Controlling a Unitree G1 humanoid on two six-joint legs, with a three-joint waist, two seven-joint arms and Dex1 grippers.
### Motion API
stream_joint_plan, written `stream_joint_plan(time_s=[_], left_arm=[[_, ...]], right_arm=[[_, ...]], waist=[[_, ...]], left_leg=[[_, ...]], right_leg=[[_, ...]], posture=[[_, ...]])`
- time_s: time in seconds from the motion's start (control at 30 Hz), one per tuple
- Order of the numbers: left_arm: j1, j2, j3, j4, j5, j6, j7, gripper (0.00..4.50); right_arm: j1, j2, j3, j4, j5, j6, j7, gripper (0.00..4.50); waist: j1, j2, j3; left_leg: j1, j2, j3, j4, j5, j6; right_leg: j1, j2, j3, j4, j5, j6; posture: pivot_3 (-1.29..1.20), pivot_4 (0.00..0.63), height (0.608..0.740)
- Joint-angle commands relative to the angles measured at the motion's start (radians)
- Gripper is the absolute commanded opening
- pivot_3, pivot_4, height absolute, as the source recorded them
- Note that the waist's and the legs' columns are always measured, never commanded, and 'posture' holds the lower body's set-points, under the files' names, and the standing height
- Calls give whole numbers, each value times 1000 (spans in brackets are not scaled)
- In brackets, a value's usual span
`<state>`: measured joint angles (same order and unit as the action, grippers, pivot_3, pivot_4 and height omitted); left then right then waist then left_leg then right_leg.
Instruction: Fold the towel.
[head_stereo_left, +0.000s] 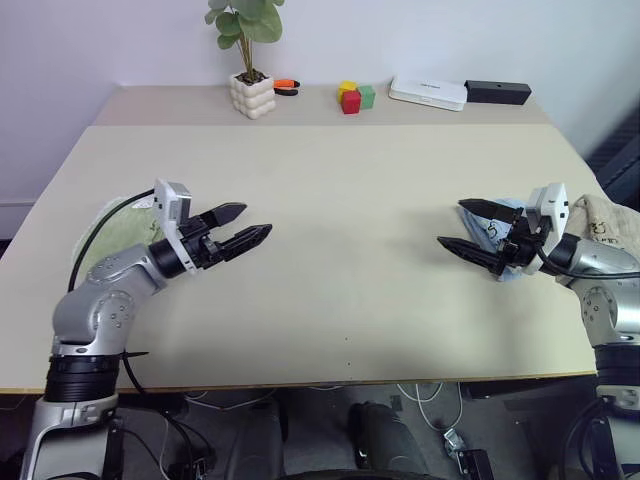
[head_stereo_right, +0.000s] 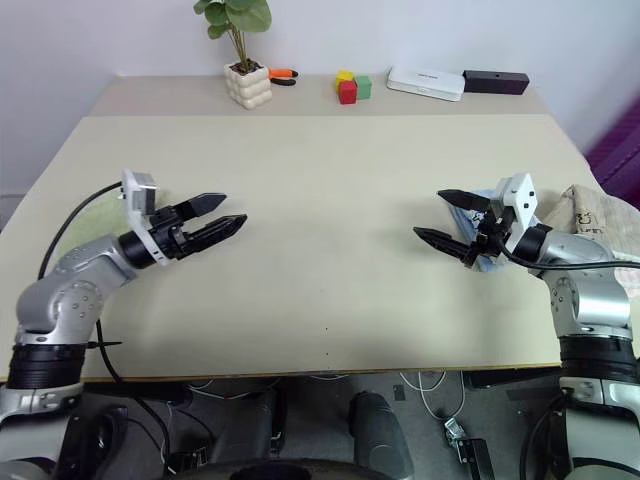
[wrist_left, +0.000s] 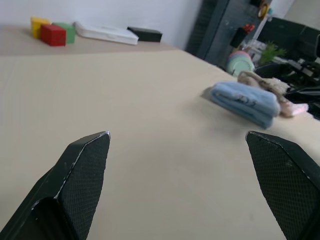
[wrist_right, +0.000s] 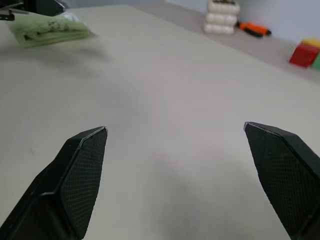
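Observation:
The light green towel lies bunched at the table's left edge, partly hidden behind my left arm. In the right wrist view the towel shows as a folded heap far across the table. My left gripper hovers open over bare tabletop just right of the towel, pointing toward the middle and holding nothing. My right gripper is open and empty on the right side, pointing inward toward the left one. Both grippers stand above the table, apart from any cloth.
A light blue towel and a beige towel lie at the right edge behind my right gripper. Along the far edge stand a potted plant, orange-and-black pliers, coloured blocks, a white box and a black box.

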<state>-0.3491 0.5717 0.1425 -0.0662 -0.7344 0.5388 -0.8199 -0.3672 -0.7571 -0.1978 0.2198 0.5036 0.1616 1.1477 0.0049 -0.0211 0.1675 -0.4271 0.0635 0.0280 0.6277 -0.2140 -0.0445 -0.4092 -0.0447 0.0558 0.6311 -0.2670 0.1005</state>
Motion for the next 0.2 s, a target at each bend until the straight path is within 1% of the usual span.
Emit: stream_joint_plan(time_s=[0.03,0.2], left_arm=[[-11,-20,5,-17,12,-15,2,4459],[11,-35,-3,-13,48,-33,-10,4459]], right_arm=[[-9,0,-25,-62,12,5,-15,4500],[-30,25,-3,-70,3,1,-24,4500]], waist=[[0,0,0],[-1,0,0]], left_leg=[[0,0,0,0,0,0],[0,0,0,0,0,0]], right_leg=[[0,0,0,0,0,0],[0,0,0,0,0,1]], posture=[[0,150,740],[0,150,740]])
